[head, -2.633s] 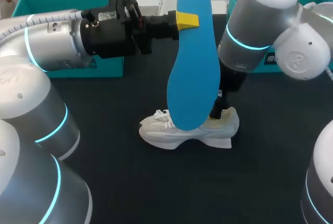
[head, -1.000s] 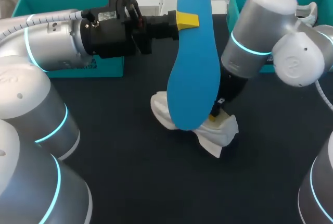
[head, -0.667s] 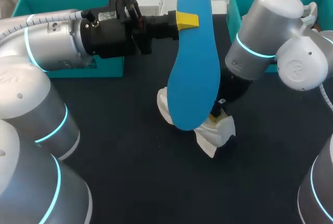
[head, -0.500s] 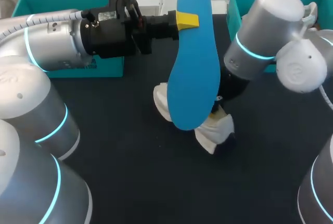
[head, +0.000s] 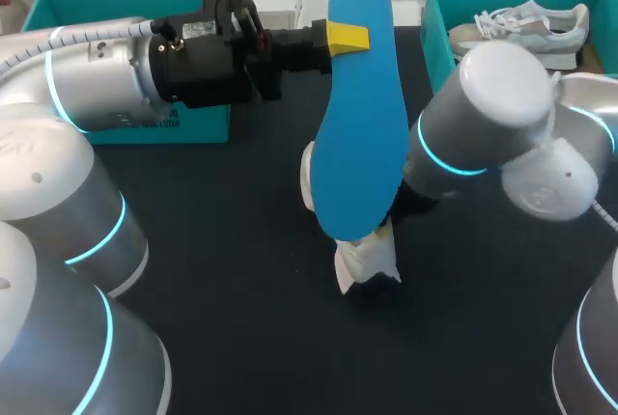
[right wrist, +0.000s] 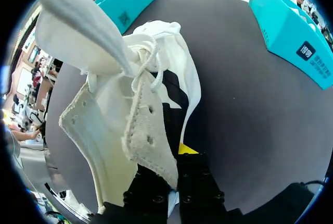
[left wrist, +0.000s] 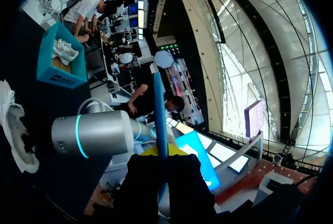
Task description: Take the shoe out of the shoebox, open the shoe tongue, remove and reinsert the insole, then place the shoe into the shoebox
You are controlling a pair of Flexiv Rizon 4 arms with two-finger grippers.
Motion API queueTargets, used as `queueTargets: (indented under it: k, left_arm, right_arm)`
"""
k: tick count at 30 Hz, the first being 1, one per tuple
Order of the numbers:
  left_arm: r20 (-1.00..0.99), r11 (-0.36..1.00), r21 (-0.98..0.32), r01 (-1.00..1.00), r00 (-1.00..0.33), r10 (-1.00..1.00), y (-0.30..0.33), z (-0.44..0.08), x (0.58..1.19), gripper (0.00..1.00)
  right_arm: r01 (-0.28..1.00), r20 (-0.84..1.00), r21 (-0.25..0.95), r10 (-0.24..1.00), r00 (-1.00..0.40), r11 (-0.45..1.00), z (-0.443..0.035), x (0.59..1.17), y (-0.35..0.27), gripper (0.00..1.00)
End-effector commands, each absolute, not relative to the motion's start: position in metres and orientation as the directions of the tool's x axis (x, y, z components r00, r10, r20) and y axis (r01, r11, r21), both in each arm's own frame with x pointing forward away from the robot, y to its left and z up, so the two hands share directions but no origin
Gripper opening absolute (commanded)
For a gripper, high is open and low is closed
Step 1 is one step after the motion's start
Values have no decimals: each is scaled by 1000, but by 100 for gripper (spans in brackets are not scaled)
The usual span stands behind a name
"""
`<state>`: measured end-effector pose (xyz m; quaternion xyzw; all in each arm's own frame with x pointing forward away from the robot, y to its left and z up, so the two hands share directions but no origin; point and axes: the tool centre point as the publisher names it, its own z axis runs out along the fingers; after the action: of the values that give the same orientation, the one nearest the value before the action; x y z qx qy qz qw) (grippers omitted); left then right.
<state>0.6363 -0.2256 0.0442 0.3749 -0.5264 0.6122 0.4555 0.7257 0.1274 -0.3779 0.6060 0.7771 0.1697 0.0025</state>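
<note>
My left gripper [head: 340, 37] is shut on a blue insole [head: 361, 106] and holds it upright above the table's middle. From the left wrist the insole [left wrist: 160, 120] shows edge-on between the yellow tips of that gripper [left wrist: 161, 153]. Below and behind the insole stands a white shoe [head: 363, 257], partly hidden. My right arm [head: 473, 135] reaches down to it, its gripper hidden in the head view. In the right wrist view my right gripper [right wrist: 174, 164] is shut on the edge of the shoe [right wrist: 125, 104] by its opening, laces and tongue ahead of it.
A teal shoebox [head: 116, 5] stands at the back left behind my left arm. A second teal shoebox [head: 439, 19] at the back right holds another pale shoe [head: 526, 24]. The table top [head: 241, 318] is dark cloth.
My right arm has swung toward the front and turned the shoe from lying sideways to end-on, uncovering the shoe in the right box. The left arm and insole have stayed put.
</note>
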Motion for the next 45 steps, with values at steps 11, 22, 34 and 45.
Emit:
queueTargets:
  k: [11,22,34,45]
  left_arm:
    - [939,-33,-303,-953,-304,162,-225,43,634,0]
    - [939,-33,-303,-953,-304,162,-225,43,634,0]
    - [939,-33,-303,-953,-304,162,-225,43,634,0]
    - [939,-33,-303,-953,-304,162,-225,43,634,0]
  right_arm:
    - [955,229,245,947,-224,167,-396,708,138,0]
    - [970,244,236,962,-120,61,-413,706,137,0]
    - [974,382,224,921,-77,-12,-374,691,115,100]
    - [968,561,244,805,-191,60,-340,688,105,100]
